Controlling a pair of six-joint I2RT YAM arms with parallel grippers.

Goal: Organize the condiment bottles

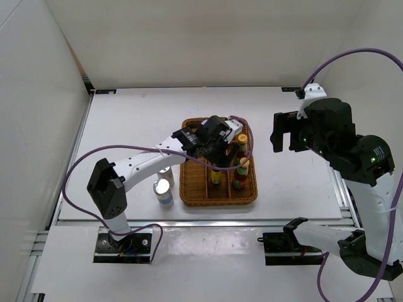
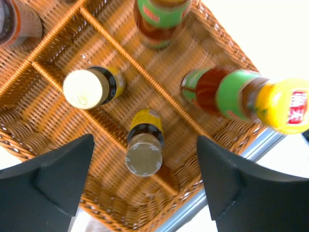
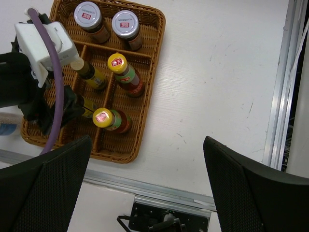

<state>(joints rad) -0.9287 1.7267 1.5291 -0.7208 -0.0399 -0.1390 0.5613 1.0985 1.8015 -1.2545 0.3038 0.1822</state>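
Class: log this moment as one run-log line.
left gripper: open over small dark bottle in tray | right gripper: open, empty | white cylinders: outside tray

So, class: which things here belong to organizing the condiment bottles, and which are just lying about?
Belong to the job:
- red sauce bottles, two
- dark yellow-labelled bottles, two
- lidded jars, two
- silver-topped cylinders, two, outside the tray
- wicker tray

Just there:
- purple cable
- table
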